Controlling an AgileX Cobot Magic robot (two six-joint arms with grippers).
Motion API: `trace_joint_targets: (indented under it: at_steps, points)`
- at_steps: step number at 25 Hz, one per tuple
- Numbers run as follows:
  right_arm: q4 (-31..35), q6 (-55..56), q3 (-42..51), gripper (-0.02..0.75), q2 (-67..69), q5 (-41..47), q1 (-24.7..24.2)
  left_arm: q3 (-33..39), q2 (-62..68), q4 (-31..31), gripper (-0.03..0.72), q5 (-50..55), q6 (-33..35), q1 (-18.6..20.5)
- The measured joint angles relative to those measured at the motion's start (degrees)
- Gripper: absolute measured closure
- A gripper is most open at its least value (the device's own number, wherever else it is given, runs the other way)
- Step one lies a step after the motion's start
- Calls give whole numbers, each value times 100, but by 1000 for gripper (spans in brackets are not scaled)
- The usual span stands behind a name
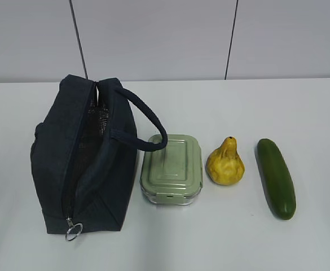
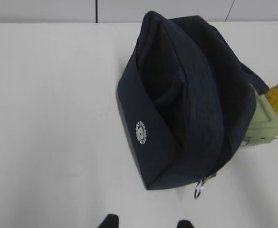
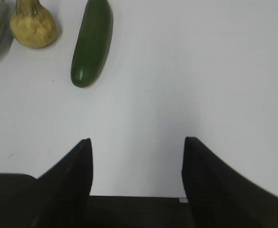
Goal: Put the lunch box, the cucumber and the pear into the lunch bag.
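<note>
The navy lunch bag [image 1: 80, 164] stands at the left with its top zipper open, its ring pull [image 1: 73, 230] at the near end and its strap resting on the lunch box [image 1: 172, 168], which has a sage-green lid. The yellow pear [image 1: 225, 164] sits right of the box and the dark green cucumber [image 1: 276, 177] right of the pear. No gripper shows in the exterior view. My left gripper [image 2: 146, 223] is open and empty over bare table near the bag [image 2: 186, 99]. My right gripper [image 3: 136, 142] is open and empty, short of the cucumber [image 3: 92, 42] and pear [image 3: 33, 26].
All four things lie in a row on a white table [image 1: 300, 113]. A pale wall with dark seams [image 1: 230, 39] rises behind the table's far edge.
</note>
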Motion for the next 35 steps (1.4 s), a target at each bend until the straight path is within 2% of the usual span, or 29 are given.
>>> trace_joint_targets:
  at_steps: [4, 10, 14, 18, 23, 29, 35]
  points:
    - [51, 76, -23, 276, 1006, -495, 0, -263, 1061, -159, 453, -592, 0, 0]
    - [147, 112, -606, 286, 2544, -1047, 0, -956, 2266, -305, 449, -710, 64, 0]
    - [327, 112, -1250, 288, 3551, -1262, 0, -1455, 2874, -736, 442, -717, 603, 0]
    - [517, -37, -1972, 289, 4565, -1311, 0, -1789, 3411, -1342, 394, -699, 1242, 0]
    - [913, -341, -2791, 285, 5832, -1311, 0, -1962, 3904, -1636, 347, -733, 1548, 0]
    - [1101, -577, -3781, 186, 7139, -1198, 0, -1969, 4330, -1790, 342, -919, 1578, 0]
    - [1172, -610, -4721, 167, 8445, -936, 0, -1969, 4569, -1900, 341, -1071, 1592, 0]
